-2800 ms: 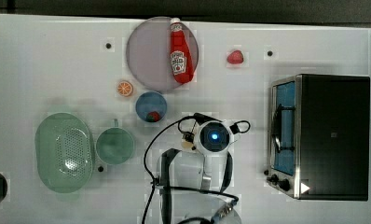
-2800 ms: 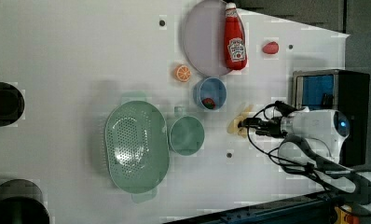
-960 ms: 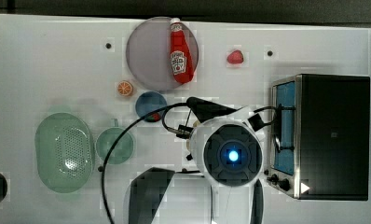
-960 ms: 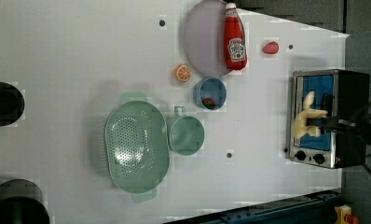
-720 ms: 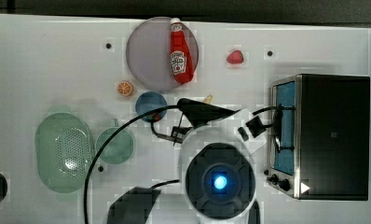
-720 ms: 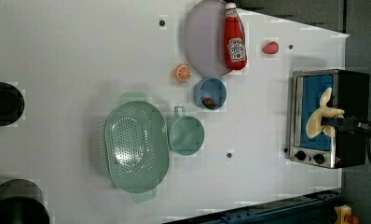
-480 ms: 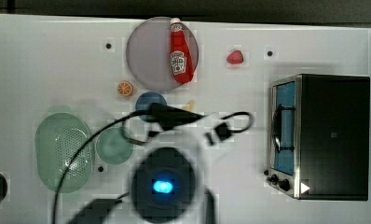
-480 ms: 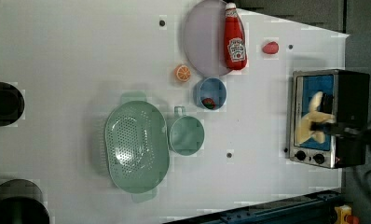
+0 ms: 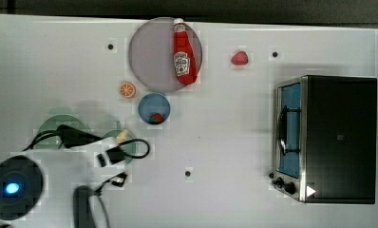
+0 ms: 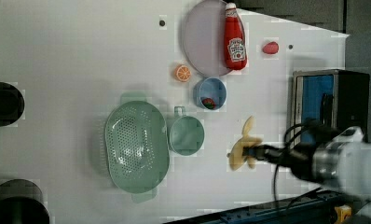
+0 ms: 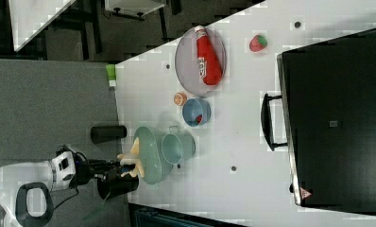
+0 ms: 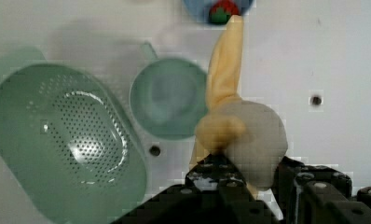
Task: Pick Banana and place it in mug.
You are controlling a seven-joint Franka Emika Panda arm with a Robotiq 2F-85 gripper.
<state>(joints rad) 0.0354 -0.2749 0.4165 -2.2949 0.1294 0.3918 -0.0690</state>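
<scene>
Above the worktop (image 9: 225, 142), near its lower-left corner in the top view, the tool (image 9: 112, 141) carries the banana (image 9: 123, 135); a pale tip pokes out over the mug (image 9: 130, 145), whose teal rim peeks from under the arm's cables. The arm's round lit body sits at the top view's lower left, reaching toward the right. A blue bowl (image 9: 154, 109), an orange slice (image 9: 127, 90) and a ketchup bottle (image 9: 183, 52) on a grey plate (image 9: 151, 54) lie beyond, toward the far edge.

From the left view, the tool (image 10: 256, 152) is clamped on the peeled banana (image 10: 243, 148), held off the surface, its long axis running roughly toward the blue bowl (image 10: 210, 92). The mug (image 10: 186, 135) appears apart from it, toward the left view's left, just beside the green basket (image 10: 136, 147). The arm lies nearly level, coming in from the left view's right, past the toaster oven (image 10: 330, 105).

From the right view, the banana (image 11: 132, 161) hangs in the tool (image 11: 117, 166) beside the worktop's near-left edge, with the basket (image 11: 148, 156) and mug (image 11: 174, 149) further in.

At the wrist, the banana (image 12: 228, 93) stands between the closed fingers, its tip pointing away, overlapping the rim of the mug (image 12: 167, 98). The mouth looks just to one side, so a short sideways shift seems needed before release.
</scene>
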